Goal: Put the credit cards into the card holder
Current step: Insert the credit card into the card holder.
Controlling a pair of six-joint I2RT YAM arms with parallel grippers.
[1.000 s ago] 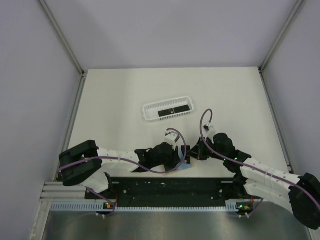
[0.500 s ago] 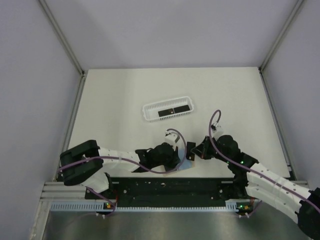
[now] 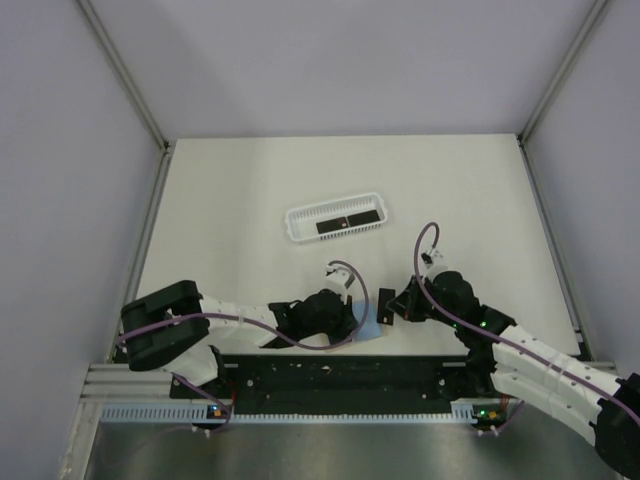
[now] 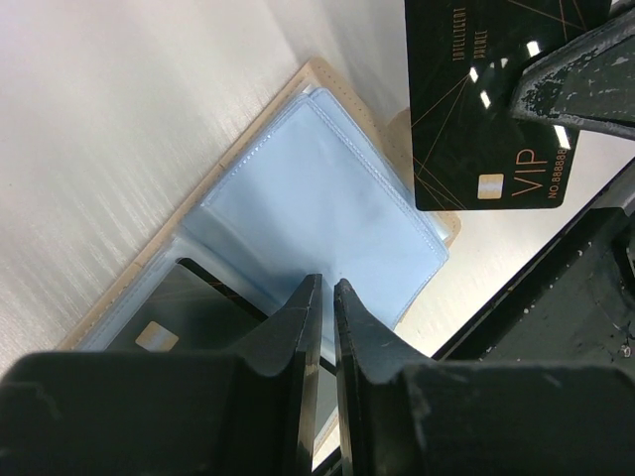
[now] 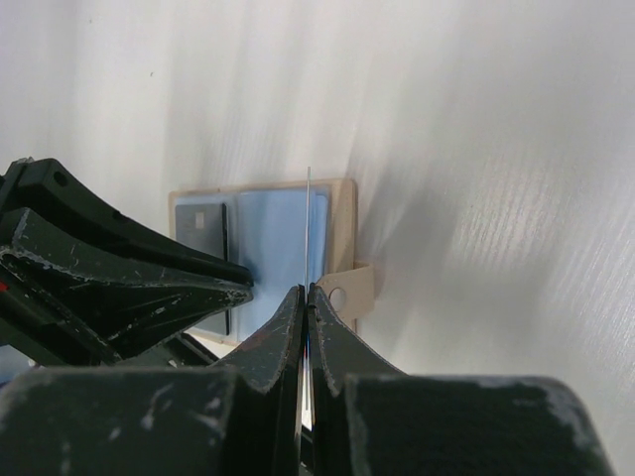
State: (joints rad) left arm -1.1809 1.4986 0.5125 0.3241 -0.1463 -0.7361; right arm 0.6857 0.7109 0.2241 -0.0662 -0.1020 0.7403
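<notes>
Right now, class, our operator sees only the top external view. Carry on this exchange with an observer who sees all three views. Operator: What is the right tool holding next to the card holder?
Observer: A black credit card printed VIP in gold, pinched in the shut right tool.
Operator: And is the target open?
Observer: Yes, the card holder lies open, with a blue-tinted clear sleeve facing up.
Operator: Is any card inside already?
Observer: One black card sits in a pocket right by the left tool.
</notes>
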